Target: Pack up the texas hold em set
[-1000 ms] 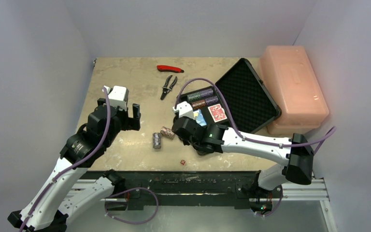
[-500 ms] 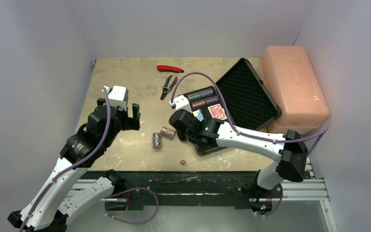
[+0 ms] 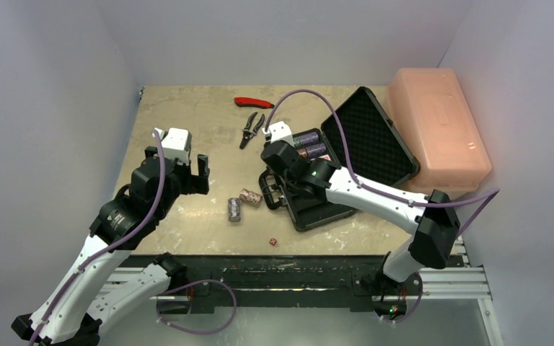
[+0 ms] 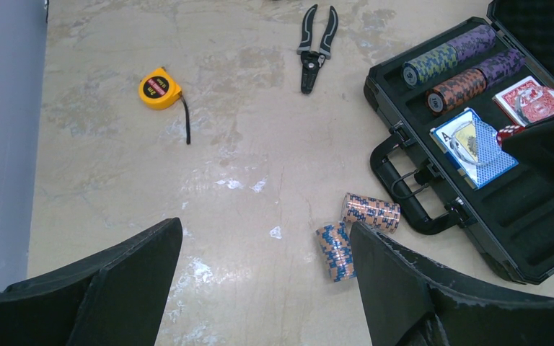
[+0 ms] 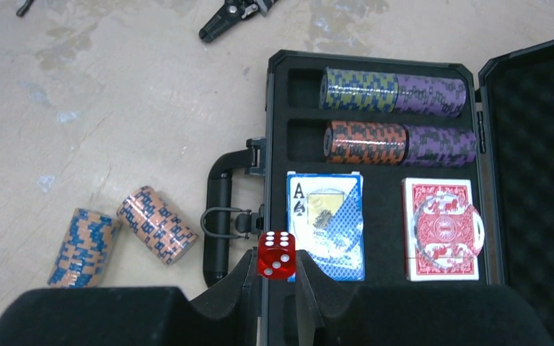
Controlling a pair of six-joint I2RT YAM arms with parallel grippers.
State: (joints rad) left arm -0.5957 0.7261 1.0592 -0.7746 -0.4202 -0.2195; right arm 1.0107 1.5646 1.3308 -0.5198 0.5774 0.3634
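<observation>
The black briefcase [image 3: 364, 144] lies open at the right; in the right wrist view [image 5: 375, 59] it holds two rows of chip stacks [image 5: 393, 91], a blue deck [image 5: 326, 216] and a red deck [image 5: 441, 227]. My right gripper [image 5: 277, 265] is shut on a red die [image 5: 277, 252], held above the case's handle-side edge. In the top view it [image 3: 273, 189] hangs over that edge. Two loose orange-and-blue chip stacks [image 3: 234, 209] [image 3: 250, 197] lie on the table left of the case. A second red die [image 3: 272, 241] lies near the front edge. My left gripper [image 4: 265, 229] is open and empty above the table, left of the loose stacks [image 4: 335, 250].
Black pliers [image 3: 251, 130] and a red-handled tool [image 3: 253, 102] lie at the back of the table. A yellow tape measure [image 4: 159, 88] lies at the left. A large pink plastic box [image 3: 440, 130] stands behind the case's lid at the right.
My right arm has swung back over the case with the die, so its wrist now covers the decks in the top view. The left arm has not moved.
</observation>
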